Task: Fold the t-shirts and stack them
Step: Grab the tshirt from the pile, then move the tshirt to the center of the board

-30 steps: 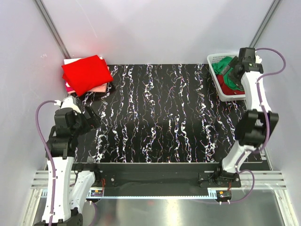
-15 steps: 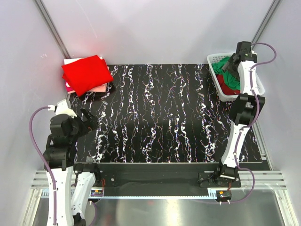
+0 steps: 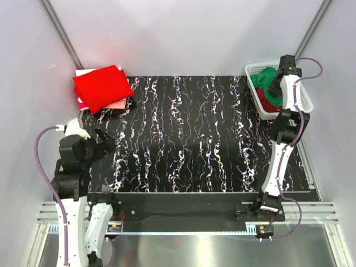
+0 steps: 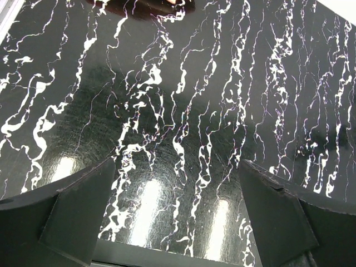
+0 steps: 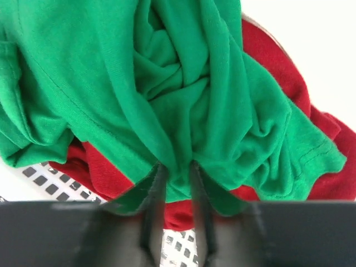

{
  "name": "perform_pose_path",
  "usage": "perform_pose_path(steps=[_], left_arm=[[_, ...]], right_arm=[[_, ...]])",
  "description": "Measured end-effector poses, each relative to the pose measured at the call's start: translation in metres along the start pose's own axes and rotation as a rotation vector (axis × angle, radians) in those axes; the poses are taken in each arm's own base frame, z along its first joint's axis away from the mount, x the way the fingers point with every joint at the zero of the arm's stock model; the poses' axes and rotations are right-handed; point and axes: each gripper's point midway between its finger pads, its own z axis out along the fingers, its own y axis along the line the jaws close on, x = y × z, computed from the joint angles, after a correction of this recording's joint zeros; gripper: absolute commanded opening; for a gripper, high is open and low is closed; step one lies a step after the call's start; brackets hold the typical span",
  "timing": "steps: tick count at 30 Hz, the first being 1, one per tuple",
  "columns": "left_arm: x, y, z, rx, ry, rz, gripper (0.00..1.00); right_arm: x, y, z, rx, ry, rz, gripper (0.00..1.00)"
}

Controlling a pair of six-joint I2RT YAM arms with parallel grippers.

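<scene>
Right wrist view, green t-shirt (image 5: 183, 100) fold clamped between right jaws, left jaws wide apart

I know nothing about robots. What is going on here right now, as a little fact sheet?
Left gripper: open, holding nothing, above the table
Right gripper: down in the basket, shut on a fold of the green tee
Under the green tee: crumpled red tee
Far left corner: folded red tee on top of a pile, pink tee beneath it
</scene>
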Motion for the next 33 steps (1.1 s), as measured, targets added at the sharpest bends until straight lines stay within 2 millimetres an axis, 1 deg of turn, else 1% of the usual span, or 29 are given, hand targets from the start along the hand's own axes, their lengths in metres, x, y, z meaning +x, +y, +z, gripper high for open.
perform_pose_path(steps=[2, 3, 7, 11, 13, 14, 15, 16, 17, 18, 19, 20, 21, 22, 23, 24, 25, 26, 27, 28, 30, 31, 32, 33], left_arm=[[0.000, 0.001, 0.000, -0.003, -0.002, -0.002, 0.99], [-0.001, 0.001, 0.000, -0.004, -0.002, -0.003, 0.99], [-0.001, 0.002, 0.000, -0.009, -0.004, -0.005, 0.99], [-0.005, 0.010, 0.000, -0.045, -0.023, -0.028, 0.99], [-0.009, 0.015, 0.000, -0.060, -0.043, -0.041, 0.99], [-0.010, 0.017, -0.001, -0.068, -0.053, -0.046, 0.99], [-0.010, 0.018, -0.002, -0.071, -0.060, -0.049, 0.99], [-0.011, 0.018, -0.004, -0.071, -0.069, -0.050, 0.99], [-0.012, 0.018, -0.005, -0.069, -0.075, -0.050, 0.99], [-0.013, 0.017, -0.006, -0.068, -0.081, -0.050, 0.99], [-0.013, 0.017, -0.006, -0.067, -0.084, -0.050, 0.99], [-0.013, 0.017, -0.006, -0.067, -0.084, -0.050, 0.99], [-0.013, 0.017, -0.006, -0.068, -0.084, -0.050, 0.99], [-0.013, 0.017, -0.006, -0.068, -0.084, -0.050, 0.99], [-0.013, 0.017, -0.006, -0.068, -0.084, -0.050, 0.99], [-0.013, 0.017, -0.006, -0.068, -0.084, -0.050, 0.99], [-0.013, 0.017, -0.006, -0.068, -0.084, -0.050, 0.99], [-0.013, 0.017, -0.006, -0.068, -0.084, -0.050, 0.99], [-0.013, 0.017, -0.006, -0.068, -0.084, -0.050, 0.99], [-0.013, 0.017, -0.006, -0.068, -0.083, -0.050, 0.99], [-0.013, 0.018, -0.005, -0.070, -0.078, -0.051, 0.99], [-0.012, 0.018, -0.004, -0.072, -0.073, -0.051, 0.99], [-0.012, 0.018, -0.003, -0.074, -0.067, -0.051, 0.99], [-0.011, 0.019, 0.000, -0.079, -0.056, -0.052, 0.99]], right_arm=[[0.000, -0.002, 0.002, -0.010, 0.007, 0.003, 0.08], [-0.001, -0.002, 0.002, -0.013, 0.010, 0.008, 0.00], [-0.001, -0.005, 0.004, -0.028, 0.024, 0.021, 0.00], [-0.001, -0.002, 0.002, -0.045, 0.028, 0.024, 0.00], [0.000, 0.005, -0.009, -0.054, 0.023, 0.012, 0.00], [0.000, 0.011, -0.018, -0.064, 0.017, 0.001, 0.00], [0.002, 0.020, -0.033, -0.075, 0.006, -0.018, 0.00], [0.002, 0.033, -0.051, -0.094, -0.014, -0.045, 0.00], [0.004, 0.053, -0.077, -0.126, -0.047, -0.081, 0.00], [0.008, 0.078, -0.110, -0.166, -0.089, -0.123, 0.00], [0.017, 0.108, -0.150, -0.228, -0.134, -0.171, 0.00], [0.032, 0.140, -0.195, -0.309, -0.178, -0.222, 0.00], [0.049, 0.166, -0.234, -0.385, -0.209, -0.264, 0.00], [0.073, 0.191, -0.280, -0.481, -0.231, -0.310, 0.00], [0.103, 0.213, -0.329, -0.595, -0.243, -0.361, 0.15], [0.132, 0.225, -0.371, -0.700, -0.231, -0.401, 0.49], [0.150, 0.228, -0.398, -0.770, -0.214, -0.429, 0.97], [0.162, 0.225, -0.421, -0.831, -0.199, -0.444, 1.00], [0.164, 0.217, -0.431, -0.857, -0.193, -0.447, 1.00], [0.158, 0.208, -0.431, -0.851, -0.195, -0.436, 1.00], [0.143, 0.196, -0.416, -0.806, -0.195, -0.412, 1.00], [0.139, 0.193, -0.402, -0.771, -0.184, -0.405, 1.00], [0.140, 0.190, -0.388, -0.741, -0.166, -0.407, 1.00], [0.148, 0.187, -0.369, -0.702, -0.130, -0.418, 1.00]])
